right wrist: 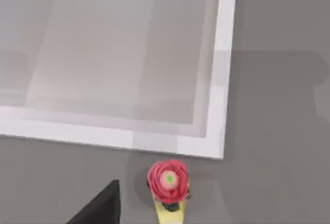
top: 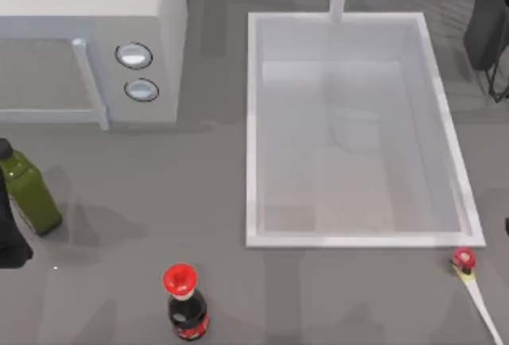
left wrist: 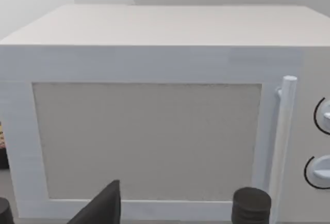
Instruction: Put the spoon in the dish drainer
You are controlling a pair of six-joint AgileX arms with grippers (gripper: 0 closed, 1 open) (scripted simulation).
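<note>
The spoon (top: 464,262) lies on the grey counter near the front right corner of the sink. Its round red end (right wrist: 168,178) points toward the sink, and the thin cream handle (top: 485,309) runs off toward the front right. A dark part of my right gripper (right wrist: 100,208) hangs above the counter just beside the red end, apart from it. The dish drainer (top: 487,19), thin dark wires with a dark slab, stands at the back right past the sink. My left gripper (top: 12,238) stays at the table's left edge beside a green bottle (top: 28,192), facing the microwave.
A large white sink (top: 253,122) takes up the middle right. A white microwave (top: 87,43) with a bar handle (left wrist: 281,141) stands at the back left. A red-capped dark bottle (top: 187,301) stands at the front centre. Open counter lies between bottle and spoon.
</note>
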